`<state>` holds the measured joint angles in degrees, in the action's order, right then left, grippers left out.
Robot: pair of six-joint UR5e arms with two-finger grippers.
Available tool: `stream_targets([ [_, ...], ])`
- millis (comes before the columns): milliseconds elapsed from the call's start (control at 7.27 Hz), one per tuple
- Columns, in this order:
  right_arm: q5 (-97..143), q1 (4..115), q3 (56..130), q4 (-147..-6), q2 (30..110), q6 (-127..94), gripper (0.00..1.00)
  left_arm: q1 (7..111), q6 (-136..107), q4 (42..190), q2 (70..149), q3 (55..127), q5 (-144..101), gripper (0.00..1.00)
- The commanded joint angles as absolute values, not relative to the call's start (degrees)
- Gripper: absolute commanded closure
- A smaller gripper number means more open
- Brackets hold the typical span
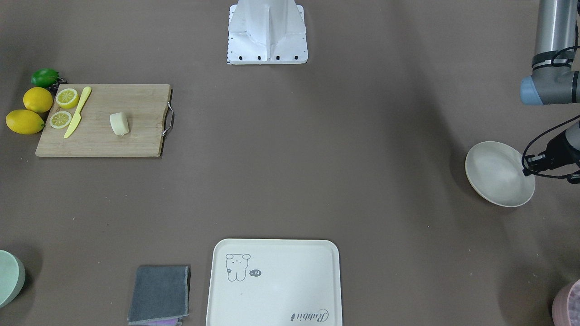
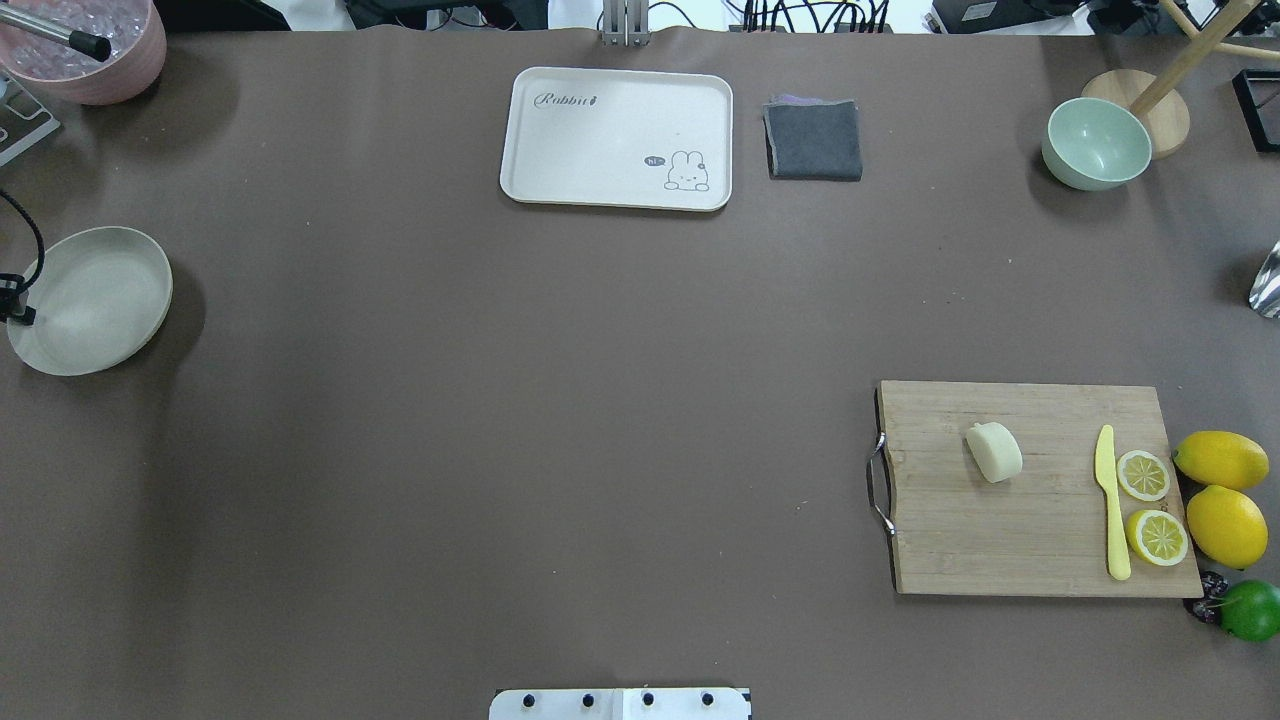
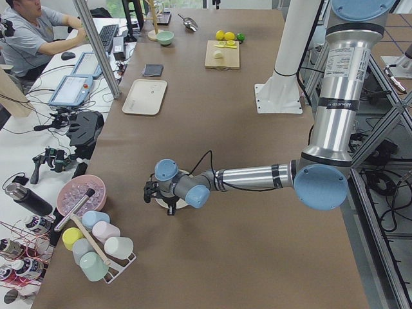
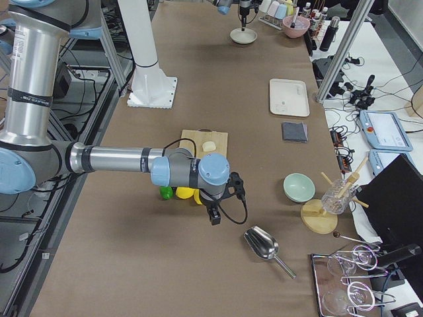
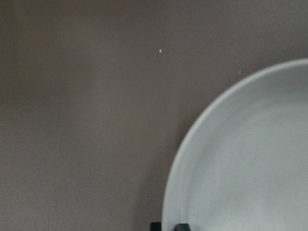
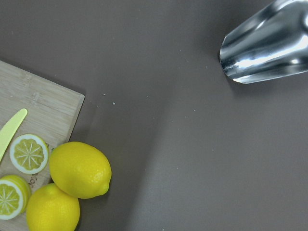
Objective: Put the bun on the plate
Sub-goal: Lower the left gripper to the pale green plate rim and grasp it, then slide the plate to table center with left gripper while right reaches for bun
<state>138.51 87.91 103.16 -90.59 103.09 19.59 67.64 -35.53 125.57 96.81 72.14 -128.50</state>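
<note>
Brown tabletop is filling the overhead view. At nine o'clock the plate (image 2: 90,300) is tilted, with its rim between the left gripper's fingers. At four o'clock the bun (image 2: 994,452) is resting on the cutting board (image 2: 1000,540). The right gripper (image 4: 213,218) is hovering near the lemons (image 2: 1222,460), and it is wide open and empty.

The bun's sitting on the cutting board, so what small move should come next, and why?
Probably swing the right gripper over the bun: it lies untouched on the cutting board, while that gripper hangs beyond the whole lemons, off the board. The plate is empty.
</note>
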Motion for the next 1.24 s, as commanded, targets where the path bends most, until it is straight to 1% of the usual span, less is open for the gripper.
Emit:
stream_targets([
  [0,138.69,87.89,103.18,-86.59,103.18,19.77,0.0,68.2,-41.19,123.94,97.47,77.83,-132.07,1.0],
  [138,138.87,87.89,102.84,-83.53,103.44,19.6,0.0,67.94,-48.88,122.27,99.56,81.96,-133.23,1.0],
  [413,144.1,87.19,102.92,-78.67,103.53,15.86,0.0,64.54,-60.41,121.64,99.58,91.8,-133.07,1.0],
  [550,145.45,85.71,104.05,-76.49,103.01,8.6,0.0,59.55,-67.86,121.64,100.1,96.11,-131.85,1.0],
  [688,145.37,81.52,104.24,-72.29,102.92,3.39,0.01,52.98,-74.38,121.64,101.59,99.46,-126.96,1.0],
  [826,145.28,77.04,105.8,-70.07,101.88,-7.71,0.01,48.82,-78.53,118.42,106.13,99.67,-124.39,1.0],
  [963,143.98,71.68,107.13,-65.87,101.6,-16.7,0.01,47.39,-80.23,113.78,110.7,99.67,-122.02,1.0],
  [1101,140.31,66.15,107.14,-61.91,99.95,-25.05,0.01,41.37,-84.51,113.21,112.83,99.23,-117.29,1.0],
])
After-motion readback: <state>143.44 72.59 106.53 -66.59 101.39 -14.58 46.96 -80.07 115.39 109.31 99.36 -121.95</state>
